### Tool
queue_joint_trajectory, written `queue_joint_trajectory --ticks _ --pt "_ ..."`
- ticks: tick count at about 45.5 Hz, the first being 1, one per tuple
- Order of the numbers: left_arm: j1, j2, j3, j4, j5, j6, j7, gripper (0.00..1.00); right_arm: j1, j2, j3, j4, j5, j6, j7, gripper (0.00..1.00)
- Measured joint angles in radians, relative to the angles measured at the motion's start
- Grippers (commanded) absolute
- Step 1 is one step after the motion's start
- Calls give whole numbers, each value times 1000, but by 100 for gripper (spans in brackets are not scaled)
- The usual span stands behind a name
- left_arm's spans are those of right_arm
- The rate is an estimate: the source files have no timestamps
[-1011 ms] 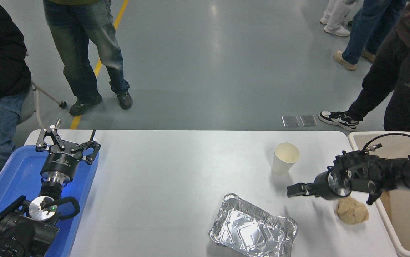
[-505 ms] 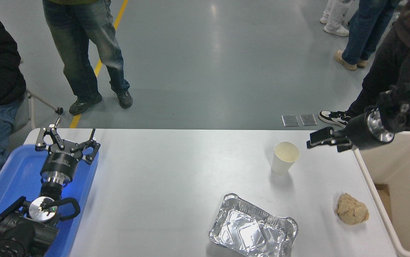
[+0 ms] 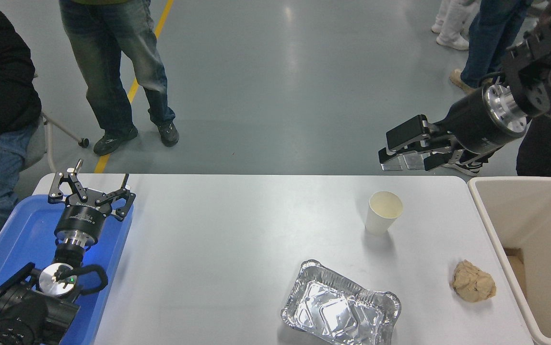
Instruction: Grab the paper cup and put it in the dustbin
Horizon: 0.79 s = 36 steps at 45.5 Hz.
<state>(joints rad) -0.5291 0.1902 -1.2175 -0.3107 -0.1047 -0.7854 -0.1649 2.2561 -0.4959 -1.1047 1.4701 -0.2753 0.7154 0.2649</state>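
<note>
On the white table (image 3: 237, 225) the paper cup (image 3: 383, 212) stands untouched; right tool (image 3: 402, 151) released, its arm cut off.

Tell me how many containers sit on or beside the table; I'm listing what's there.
4: the paper cup stands right of centre, the foil tray lies at the near edge, the blue tray sits at the left end, the dustbin at the right end. None seems hidden.

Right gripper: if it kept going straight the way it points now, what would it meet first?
Probably nothing on the table. The right gripper is raised and points left, passing above and beyond the paper cup. Depth is unclear, but the way looks free.
</note>
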Motion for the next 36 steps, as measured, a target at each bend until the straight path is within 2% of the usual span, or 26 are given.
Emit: queue_joint_trajectory --ticks 10,19,29,36 --pt "1 0 0 1 -1 0 -2 99 17 -29 -19 46 4 43 1 100" --pt "0 0 0 1 -1 0 -2 99 -50 -20 -21 27 -34 3 0 100" --pt "0 0 -1 1 0 0 -2 99 -234 61 -18 -149 -71 -141 -6 100" --pt "0 0 0 0 0 0 -2 99 -455 145 -11 -375 -90 -273 -10 100"
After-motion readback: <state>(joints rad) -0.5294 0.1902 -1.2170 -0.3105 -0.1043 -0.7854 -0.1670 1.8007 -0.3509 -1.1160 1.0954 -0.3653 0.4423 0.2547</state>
